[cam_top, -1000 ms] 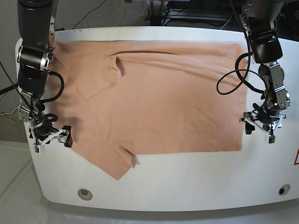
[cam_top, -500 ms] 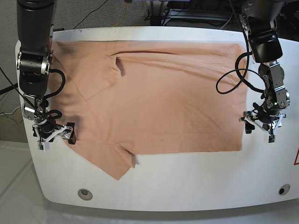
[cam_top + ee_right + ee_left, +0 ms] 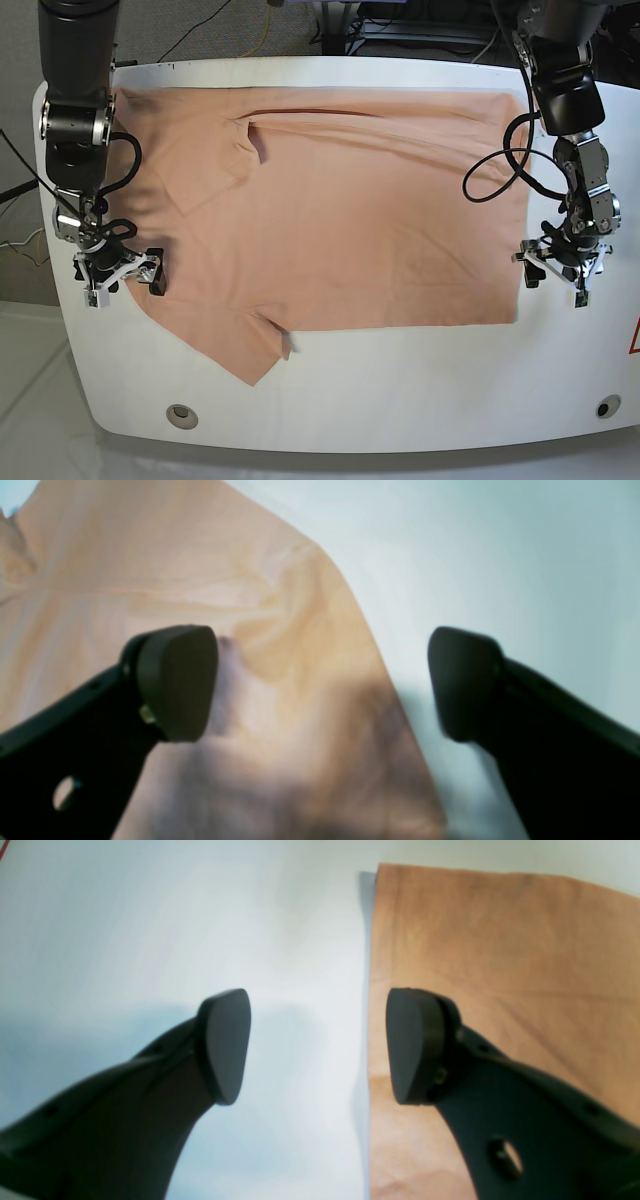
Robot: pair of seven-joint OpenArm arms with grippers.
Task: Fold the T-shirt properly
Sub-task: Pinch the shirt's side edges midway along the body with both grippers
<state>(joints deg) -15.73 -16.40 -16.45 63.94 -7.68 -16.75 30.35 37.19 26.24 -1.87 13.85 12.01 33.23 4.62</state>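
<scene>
From the left wrist, the left hand [image 3: 317,1045] is spread astride the T-shirt [image 3: 500,990] hem. From the right wrist, the right hand [image 3: 322,680] gapes over a sleeve edge. In the base view, the shirt lies flat across the tabletop [image 3: 400,400]; grasping seems next, needing both hands to pinch fabric.

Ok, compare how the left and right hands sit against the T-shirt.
The left hand straddles the T-shirt's straight side edge; the right hand straddles a slanted edge by the sleeve. The left hand's cloth lies flat; the right hand's is wrinkled. Both are open, holding nothing.
</scene>
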